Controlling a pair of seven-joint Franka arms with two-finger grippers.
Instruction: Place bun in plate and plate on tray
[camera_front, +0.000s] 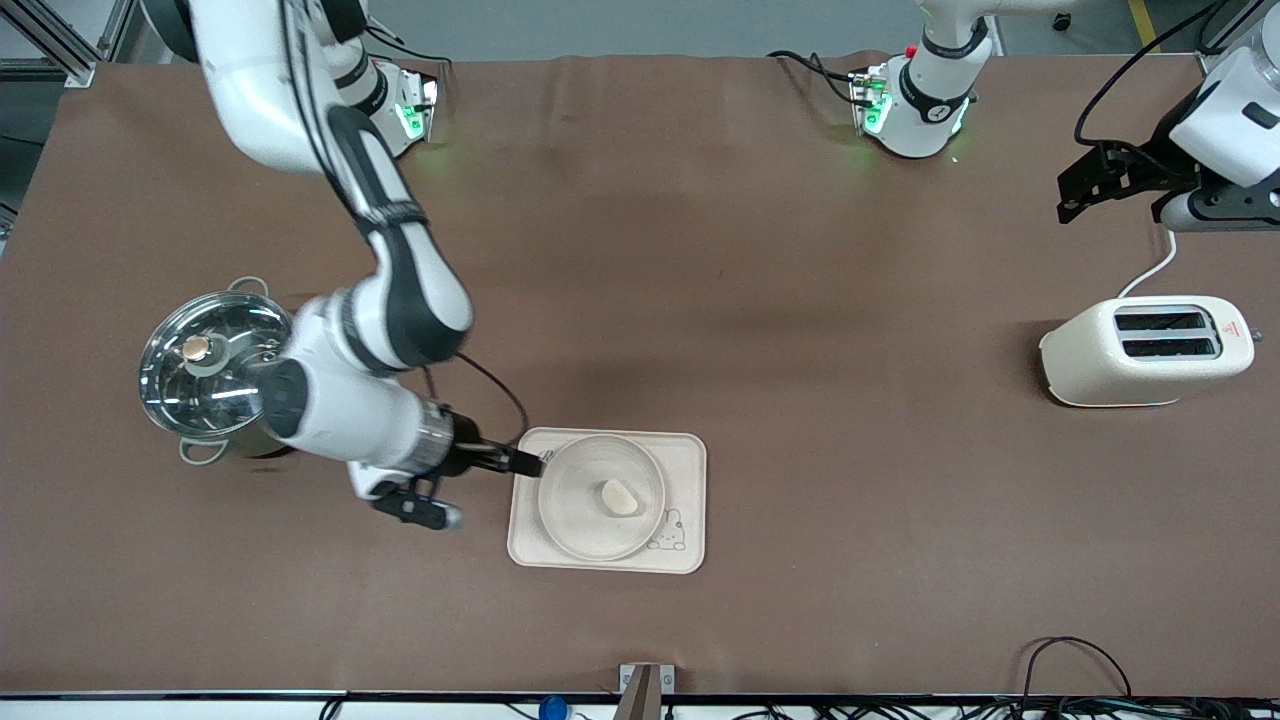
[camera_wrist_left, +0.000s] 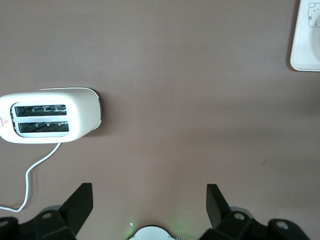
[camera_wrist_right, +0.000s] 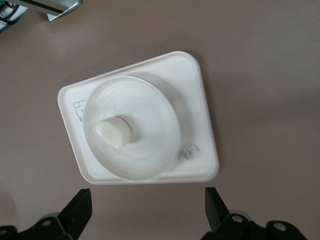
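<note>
Front view only: lidded pot (camera_front: 210, 372) beside tray (camera_front: 690, 480)

Bun (camera_front: 618, 496) lying in plate (camera_front: 575, 520); plate sitting on tray (camera_front: 690, 500); pot (camera_front: 205, 370) standing toward right arm's end of counter (camera_front: 700, 250), toaster (camera_front: 1145, 352) toward left arm's.

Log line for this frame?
bun: in plate | plate: on tray | right gripper: open, at tray edge | left gripper: open, waiting by toaster

A robotics lab: two arms bolted to a table (camera_front: 700, 250) under a brown cloth, aluminium framing (camera_front: 60, 40) at its corner, cables (camera_front: 1080, 670) trailing along its near edge, kitchen props like a toaster (camera_front: 1145, 352).
</note>
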